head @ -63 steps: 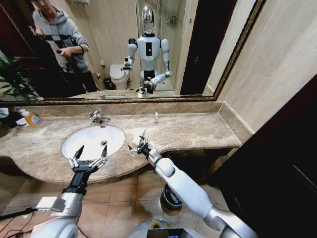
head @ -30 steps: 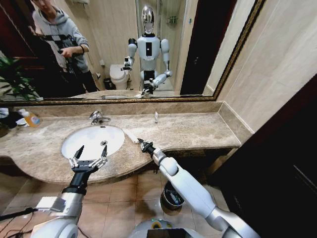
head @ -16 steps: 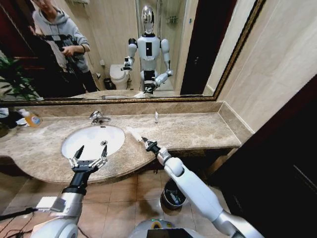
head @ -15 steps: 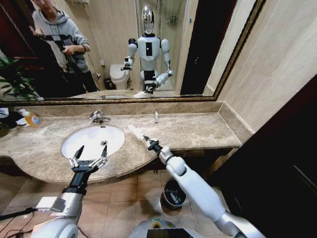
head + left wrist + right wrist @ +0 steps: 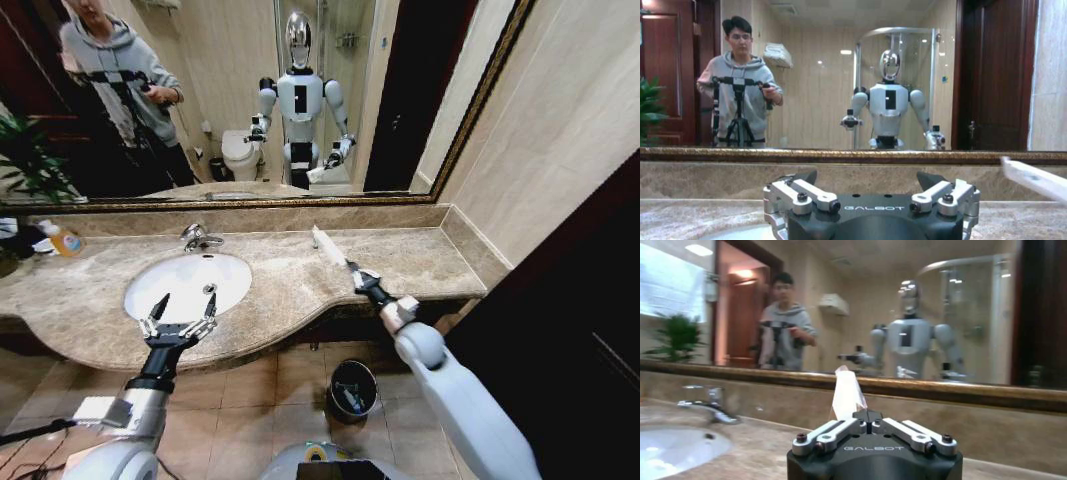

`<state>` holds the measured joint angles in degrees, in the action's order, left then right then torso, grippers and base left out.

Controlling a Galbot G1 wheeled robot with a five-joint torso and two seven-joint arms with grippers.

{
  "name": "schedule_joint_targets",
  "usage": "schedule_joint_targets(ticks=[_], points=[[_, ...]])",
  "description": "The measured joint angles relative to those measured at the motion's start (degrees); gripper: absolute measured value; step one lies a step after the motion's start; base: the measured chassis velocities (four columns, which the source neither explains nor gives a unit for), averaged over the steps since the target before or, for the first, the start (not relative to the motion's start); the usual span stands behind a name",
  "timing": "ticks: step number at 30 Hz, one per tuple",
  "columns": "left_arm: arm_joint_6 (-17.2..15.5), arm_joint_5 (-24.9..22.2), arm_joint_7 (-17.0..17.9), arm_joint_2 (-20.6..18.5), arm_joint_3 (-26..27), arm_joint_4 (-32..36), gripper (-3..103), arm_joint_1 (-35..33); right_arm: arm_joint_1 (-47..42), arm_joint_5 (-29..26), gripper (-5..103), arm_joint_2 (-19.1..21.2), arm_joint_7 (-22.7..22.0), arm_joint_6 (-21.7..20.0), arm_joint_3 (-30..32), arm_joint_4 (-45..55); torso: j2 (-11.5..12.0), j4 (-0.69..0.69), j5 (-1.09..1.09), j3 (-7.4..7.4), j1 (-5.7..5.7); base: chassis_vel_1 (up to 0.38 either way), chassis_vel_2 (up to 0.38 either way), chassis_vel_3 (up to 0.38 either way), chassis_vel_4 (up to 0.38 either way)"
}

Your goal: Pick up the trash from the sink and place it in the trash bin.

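Observation:
My right gripper (image 5: 354, 271) is shut on a flat white bar (image 5: 330, 250), a piece of trash held up over the marble counter to the right of the sink (image 5: 170, 290). In the right wrist view the bar (image 5: 847, 390) sticks up from the closed fingertips of the right gripper (image 5: 867, 416). My left gripper (image 5: 180, 318) hovers open over the sink's front edge with nothing in it; it also shows in the left wrist view (image 5: 867, 179). The black trash bin (image 5: 334, 384) stands on the floor below the counter, under and slightly left of the right arm.
A chrome faucet (image 5: 197, 237) stands behind the basin. A bottle of orange liquid (image 5: 63, 239) sits at the counter's far left. A large mirror runs along the back wall, and a side wall closes the counter's right end.
My right arm has swung to the right with the white bar, from beside the sink's rim to over the right part of the counter. The left gripper has stayed put.

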<state>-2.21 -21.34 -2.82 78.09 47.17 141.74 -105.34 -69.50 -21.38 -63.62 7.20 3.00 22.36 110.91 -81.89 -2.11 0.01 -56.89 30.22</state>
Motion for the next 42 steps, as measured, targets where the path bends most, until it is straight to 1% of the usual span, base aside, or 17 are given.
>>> schedule_joint_targets(ticks=[1,3,4,7,9,11,12,16,17,19,21,24,32,38,40,41,42], points=[[0.0,0.0,0.0,0.0,0.0,0.0,100,0.0,-3.0,0.0,0,-0.8,-0.4,1.0,2.8,0.9,0.0,0.01,0.01,0.0,0.0,0.0,0.0,0.0,0.0],[0.0,0.0,0.0,0.0,0.0,0.0,100,0.0,-6.8,0.0,0,-1.9,-0.9,1.6,5.9,2.2,0.0,0.01,0.01,0.0,0.0,0.0,0.0,0.0,0.0],[0.0,0.0,0.0,0.0,0.0,0.0,100,0.0,-6.8,0.0,0,-1.9,-0.9,1.6,5.9,2.2,0.0,0.01,0.01,0.0,0.0,0.0,0.0,0.0,0.0],[0.0,0.0,0.0,0.0,0.0,0.0,100,0.0,-12.3,0.0,0,-3.4,-1.0,3.0,9.8,3.0,0.0,0.0,0.01,0.0,0.0,0.0,0.0,0.0,0.0],[0.0,0.0,0.0,0.0,0.0,0.0,100,0.0,-13.9,0.1,0,-3.8,-1.1,3.6,10.5,3.0,0.0,0.0,0.0,0.0,0.0,0.0,0.0,0.0,0.0],[0.0,0.0,0.0,0.0,0.0,0.0,100,0.0,-16.4,0.8,0,-4.9,-2.9,5.4,10.7,2.2,0.0,0.0,0.0,0.0,0.0,0.0,0.0,0.0,0.0],[0.0,0.0,0.0,0.0,0.0,0.0,100,0.0,-16.4,0.8,0,-4.9,-2.9,5.4,10.7,2.2,0.0,0.0,0.0,0.0,0.0,0.0,0.0,0.0,0.0],[0.0,0.0,0.0,0.0,0.0,0.0,100,0.0,-23.3,4.1,0,-8.7,-4.3,9.9,10.6,0.0,0.0,0.0,0.0,0.0,0.0,0.0,0.0,0.0,0.0],[0.0,0.0,0.0,0.0,0.0,0.0,100,0.0,-23.3,4.1,0,-8.7,-4.3,9.9,10.6,0.0,0.0,0.0,0.0,0.0,0.0,0.0,0.0,0.0,0.0],[0.0,0.0,0.0,0.0,0.0,0.0,100,0.0,-26.5,5.3,0,-10.3,-4.1,12.2,10.2,-1.7,0.0,0.01,-0.02,0.0,0.0,0.0,0.0,0.0,0.0],[0.0,0.0,0.0,0.0,0.0,0.0,100,0.0,-27.2,5.9,0,-11.2,-4.0,14.3,10.3,-4.0,0.0,0.01,-0.01,0.0,-0.01,0.0,0.0,0.0,0.0],[0.0,0.0,0.0,0.0,0.0,0.0,100,0.0,-27.7,6.1,0,-11.7,-3.8,15.5,10.8,-6.7,0.0,-0.01,-0.01,0.0,0.0,0.0,0.0,0.0,0.0],[0.0,0.0,0.0,0.0,0.0,0.0,100,0.0,-29.1,6.1,0,-11.5,-3.6,16.2,9.1,-11.6,0.0,0.0,-0.02,-0.01,0.0,0.0,0.0,0.0,0.0],[0.0,0.0,0.0,0.0,0.0,0.0,100,0.0,-25.4,10.6,0,-12.1,-0.3,17.6,5.5,-21.6,0.0,0.0,0.0,-0.01,0.0,0.0,0.0,0.0,0.0],[0.0,0.0,0.0,0.0,0.0,0.0,100,0.0,-24.0,13.1,0,-12.5,0.6,17.0,4.9,-24.8,0.0,0.0,0.0,-0.01,0.0,0.0,0.0,0.0,0.0],[0.0,0.0,0.0,0.0,0.0,0.0,100,0.0,-24.0,13.1,0,-12.5,0.6,17.0,4.9,-24.8,0.0,0.0,0.0,-0.01,0.0,0.0,0.0,0.0,0.0],[0.0,0.0,0.0,0.0,0.0,0.0,100,0.0,-23.2,14.7,0,-12.6,0.9,15.8,4.7,-26.5,0.0,0.0,-0.01,-0.01,0.0,0.0,0.0,0.0,0.0]])
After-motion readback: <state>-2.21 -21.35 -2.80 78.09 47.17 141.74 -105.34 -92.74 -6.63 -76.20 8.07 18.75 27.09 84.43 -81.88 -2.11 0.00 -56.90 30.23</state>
